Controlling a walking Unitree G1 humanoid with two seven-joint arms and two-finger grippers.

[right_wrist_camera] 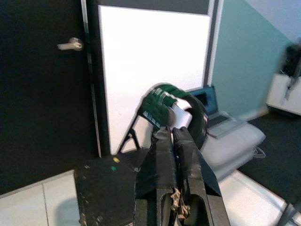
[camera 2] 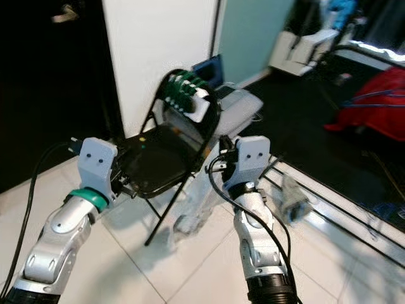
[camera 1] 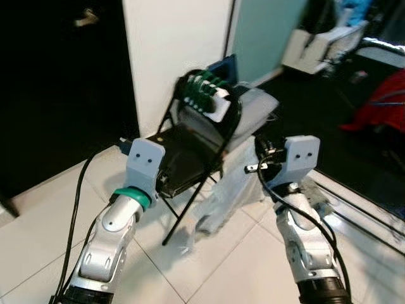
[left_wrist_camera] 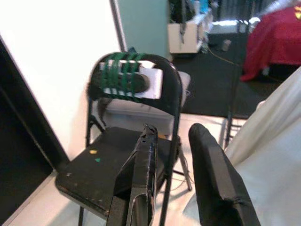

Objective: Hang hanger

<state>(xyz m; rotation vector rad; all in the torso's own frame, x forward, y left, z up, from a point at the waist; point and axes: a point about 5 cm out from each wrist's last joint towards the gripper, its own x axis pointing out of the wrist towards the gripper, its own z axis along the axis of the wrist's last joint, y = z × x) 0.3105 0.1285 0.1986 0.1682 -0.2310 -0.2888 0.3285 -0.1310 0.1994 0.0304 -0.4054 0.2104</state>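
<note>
Green cord is wound round the top of a black folding chair's backrest (camera 1: pixel 233 120), against a white piece (camera 1: pixel 219 106). The same green cord appears in the left wrist view, above the chair seat (left_wrist_camera: pixel 106 162). My left gripper (left_wrist_camera: pixel 173 136) is open, held low in front of the seat with nothing between its fingers. My right gripper (right_wrist_camera: pixel 172 134) is shut on a white plastic sheet, pointing at the backrest from the chair's right side. In the eye views each wrist housing (camera 1: pixel 145 161) hides most of the fingers.
The white plastic sheet (camera 1: pixel 231 190) hangs from my right gripper towards the tiled floor by the chair's right legs. Behind the chair sit a grey cushion (camera 1: pixel 261 104) and a laptop (camera 1: pixel 224 67). A black door (camera 1: pixel 57 82) is at the left, red fabric (camera 1: pixel 383 104) at the far right.
</note>
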